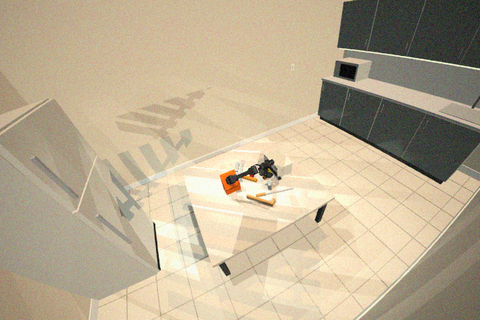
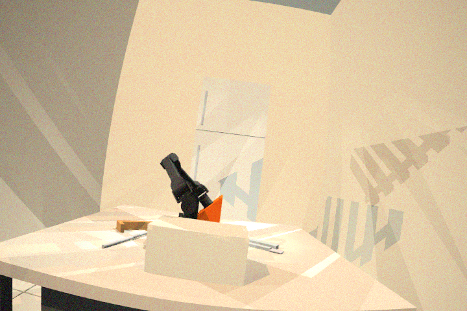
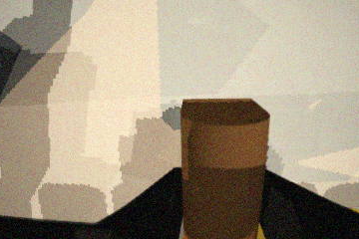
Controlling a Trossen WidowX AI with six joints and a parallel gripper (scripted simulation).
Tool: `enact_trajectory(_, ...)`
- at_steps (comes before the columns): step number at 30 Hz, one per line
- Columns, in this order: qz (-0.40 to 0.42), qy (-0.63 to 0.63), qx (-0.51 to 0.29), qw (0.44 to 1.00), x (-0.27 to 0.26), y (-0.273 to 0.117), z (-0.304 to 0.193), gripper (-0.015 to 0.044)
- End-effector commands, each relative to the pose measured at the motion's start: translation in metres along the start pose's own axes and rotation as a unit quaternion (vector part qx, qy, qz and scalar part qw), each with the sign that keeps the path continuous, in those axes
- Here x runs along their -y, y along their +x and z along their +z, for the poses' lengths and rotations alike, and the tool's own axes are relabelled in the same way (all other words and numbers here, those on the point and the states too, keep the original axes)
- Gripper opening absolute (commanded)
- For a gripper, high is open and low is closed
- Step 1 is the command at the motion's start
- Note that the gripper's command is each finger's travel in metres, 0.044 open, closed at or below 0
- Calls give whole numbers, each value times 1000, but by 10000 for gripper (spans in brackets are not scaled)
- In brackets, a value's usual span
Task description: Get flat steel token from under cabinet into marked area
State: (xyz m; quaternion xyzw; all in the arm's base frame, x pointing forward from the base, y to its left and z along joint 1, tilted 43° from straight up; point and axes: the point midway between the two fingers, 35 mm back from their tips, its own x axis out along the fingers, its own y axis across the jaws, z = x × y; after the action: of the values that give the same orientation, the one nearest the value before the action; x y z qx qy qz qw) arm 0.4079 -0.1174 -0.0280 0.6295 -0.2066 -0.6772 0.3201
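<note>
The cream cabinet [image 1: 285,166] [image 2: 195,253] stands on the table, its vent slots not visible. My gripper [image 3: 216,176] is shut on a brown wooden handle [image 3: 224,144], which stands up between the black fingers in the wrist view. In the top view the gripper is beside the cabinet, small and partly covered by the arm; in the exterior view the cabinet hides it. What the handle's far end carries cannot be made out. I cannot make out the steel token or the outline of the marked area.
A wooden L-shaped tool [image 1: 260,200] [image 2: 122,225] lies beside a wooden-handled thin rod [image 1: 282,191] [image 2: 124,240]. Another orange-brown stick [image 1: 250,179] is near the forearm. Pale grey channel pieces [image 1: 239,166] [image 2: 265,244] lie by the orange base block [image 1: 227,188] [image 2: 213,212]. Patchy shadows cross the table.
</note>
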Motion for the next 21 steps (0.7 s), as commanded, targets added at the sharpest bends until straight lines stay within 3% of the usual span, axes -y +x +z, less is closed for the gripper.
enact_trajectory(1,-4,2,-1,1000,3,1,0,0)
enact_trajectory(21,-4,1,-1,1000,2,1,17,0)
